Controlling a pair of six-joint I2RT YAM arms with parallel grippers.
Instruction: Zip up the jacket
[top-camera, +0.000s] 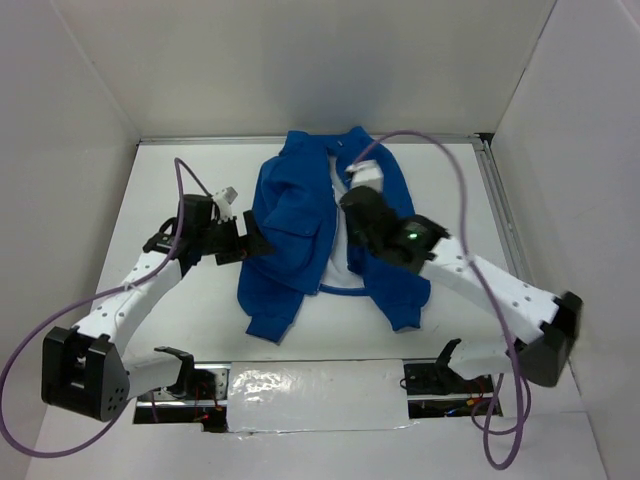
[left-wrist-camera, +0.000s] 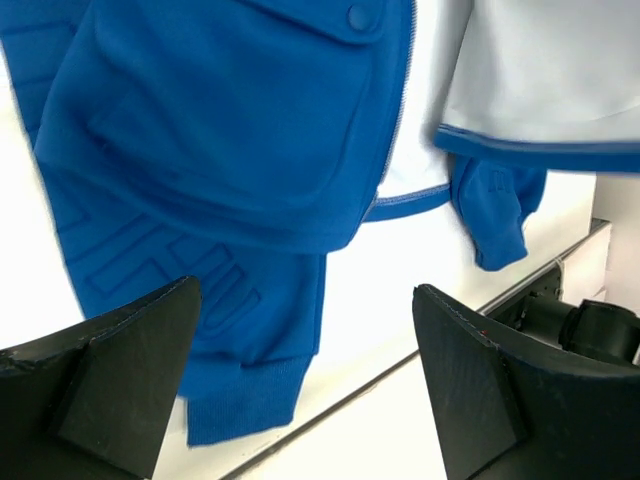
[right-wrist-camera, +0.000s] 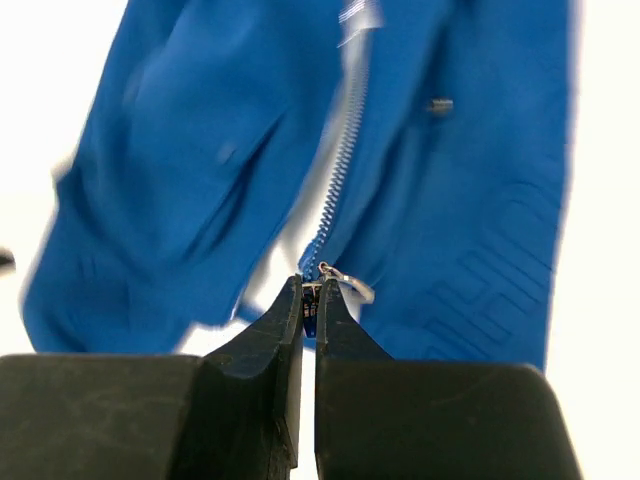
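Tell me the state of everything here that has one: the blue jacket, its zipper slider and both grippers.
Bright royal-blue soft fabric jacket: laid out, front open, pale lining showing.
Small zipper slider with silver ring: pinched by the right gripper.
Left gripper: open, holding nothing, at the jacket's edge.
Right gripper: shut on the zipper slider.
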